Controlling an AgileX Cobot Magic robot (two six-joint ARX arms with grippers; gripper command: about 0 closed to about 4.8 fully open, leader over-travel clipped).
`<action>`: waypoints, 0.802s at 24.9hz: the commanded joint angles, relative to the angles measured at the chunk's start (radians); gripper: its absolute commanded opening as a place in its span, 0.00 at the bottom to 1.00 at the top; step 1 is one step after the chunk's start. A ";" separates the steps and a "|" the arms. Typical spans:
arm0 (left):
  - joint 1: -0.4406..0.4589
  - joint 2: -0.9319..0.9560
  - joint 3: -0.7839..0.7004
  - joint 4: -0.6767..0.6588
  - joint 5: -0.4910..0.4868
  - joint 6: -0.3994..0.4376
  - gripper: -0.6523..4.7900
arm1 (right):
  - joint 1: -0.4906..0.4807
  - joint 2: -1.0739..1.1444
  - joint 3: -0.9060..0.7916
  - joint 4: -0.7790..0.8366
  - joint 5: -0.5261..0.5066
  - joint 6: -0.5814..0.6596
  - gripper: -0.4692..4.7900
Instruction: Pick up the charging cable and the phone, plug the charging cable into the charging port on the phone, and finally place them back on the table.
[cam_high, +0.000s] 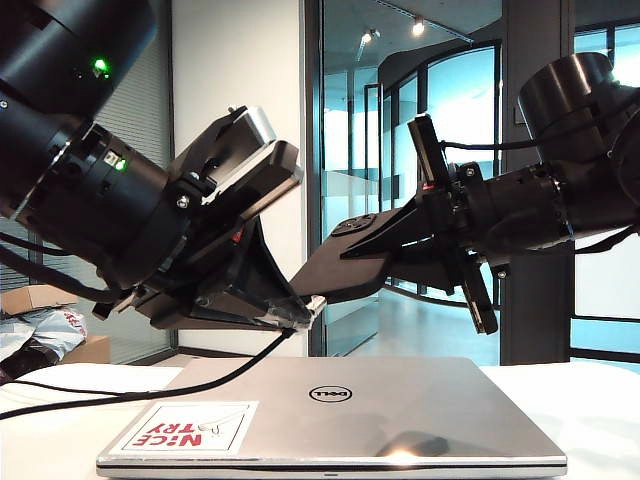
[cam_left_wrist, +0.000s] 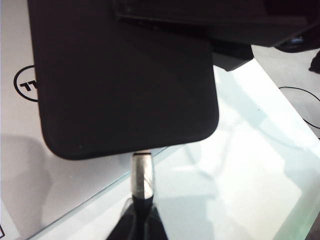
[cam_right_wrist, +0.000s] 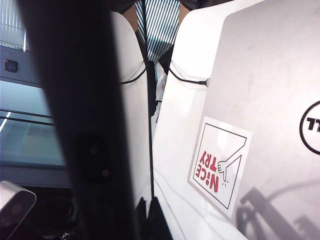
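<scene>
Two end effectors meet above one closed silver laptop (cam_high: 340, 415) on a white counter (cam_high: 590, 400). The right end effector (cam_high: 350, 250) is clamped on one flat matte-black phone (cam_left_wrist: 125, 75). The left end effector (cam_left_wrist: 140, 220) pinches the silvery plug of one thin black charging cable (cam_high: 150, 393), touching the phone's end edge.

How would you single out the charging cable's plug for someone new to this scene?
Start at the silver Dell laptop; above its lid the right gripper holds the black phone. At the phone's end edge sits the silvery plug, pinched by the left gripper. It is the only bright metal piece among black parts.
</scene>
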 joint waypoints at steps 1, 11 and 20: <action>0.001 -0.005 0.009 0.114 -0.003 0.002 0.11 | 0.005 -0.006 0.003 0.028 -0.012 -0.007 0.08; 0.001 -0.005 0.009 0.137 -0.003 0.002 0.11 | 0.005 -0.006 0.003 0.044 -0.028 0.048 0.08; 0.001 -0.005 0.009 0.143 -0.003 0.002 0.33 | 0.005 -0.006 0.003 0.055 -0.028 0.047 0.08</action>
